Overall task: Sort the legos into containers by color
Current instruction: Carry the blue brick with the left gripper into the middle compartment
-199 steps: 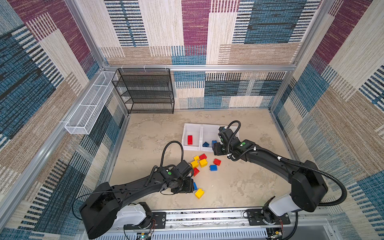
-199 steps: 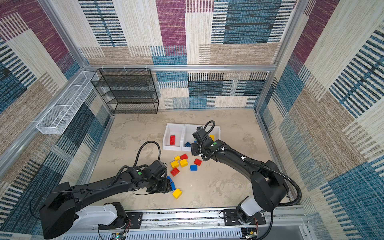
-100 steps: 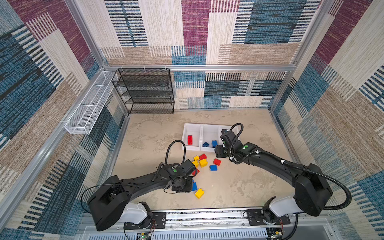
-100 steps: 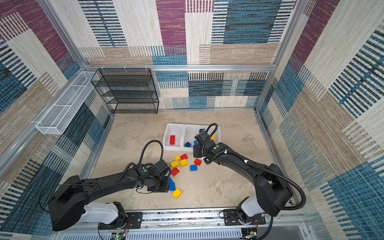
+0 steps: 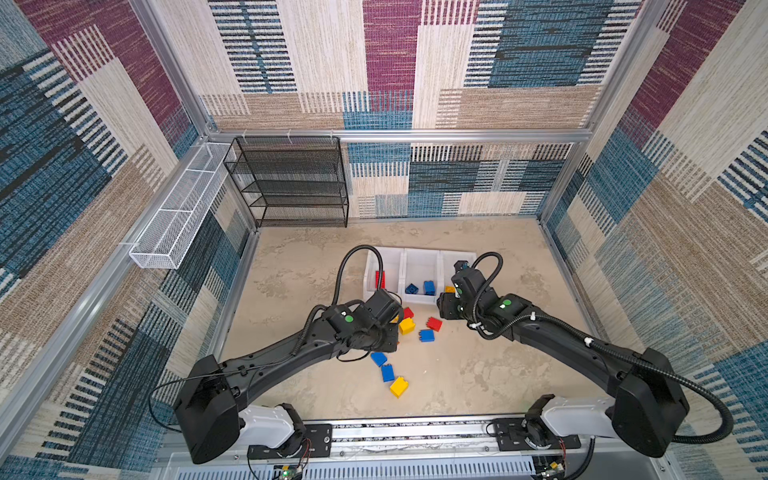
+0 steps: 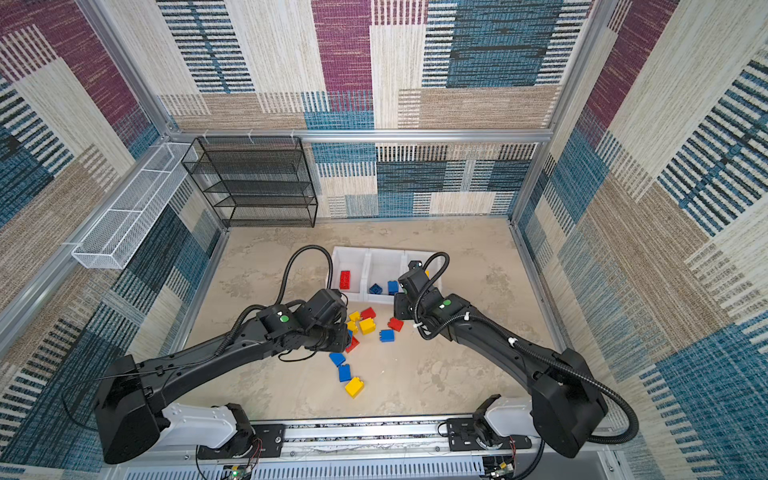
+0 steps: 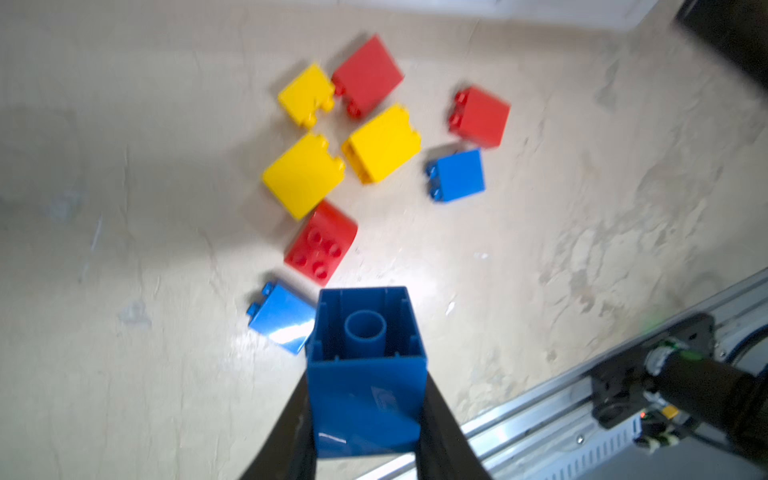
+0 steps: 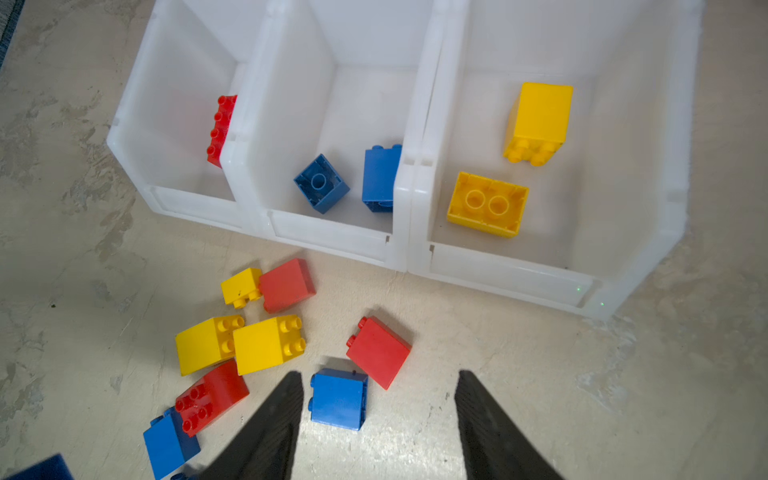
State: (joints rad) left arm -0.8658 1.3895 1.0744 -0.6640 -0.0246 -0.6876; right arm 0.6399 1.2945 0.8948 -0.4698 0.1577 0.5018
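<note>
Since a second ago the left gripper has shut on a blue brick and lifted it off the tabletop, pinched across two flat walls, while the right gripper, drawn back from the containers, hangs parted and empty over another blue brick. Loose legos lie mid-tabletop just before the containers' lowered lips. Such bricks look light, rigid and glossy, so opposite flat sides, not studs, seem the surest hold.
</note>
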